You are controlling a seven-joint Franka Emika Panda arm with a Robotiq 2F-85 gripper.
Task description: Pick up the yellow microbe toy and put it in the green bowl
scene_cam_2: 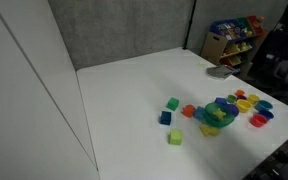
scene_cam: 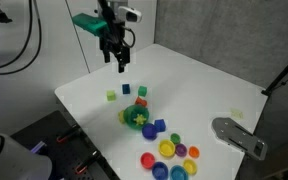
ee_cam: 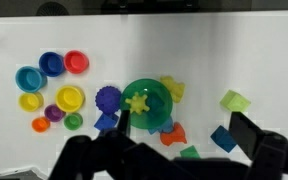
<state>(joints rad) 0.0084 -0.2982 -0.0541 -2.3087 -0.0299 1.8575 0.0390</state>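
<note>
Two spread fingers of the tool (scene_cam: 117, 64) hang high over the far part of the white tabletop (scene_cam: 184, 80), well apart from the green bowl (ee_cam: 144, 108), inside which the yellow microbe toy (ee_cam: 136, 101) lies, while the coloured cups (scene_cam: 169, 152) crowd toward the tabletop's near edge.

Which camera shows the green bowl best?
The wrist view: it looks down into the bowl, big and central, with a yellow toy inside. In both exterior views the bowl is small, seen from the side.
</note>
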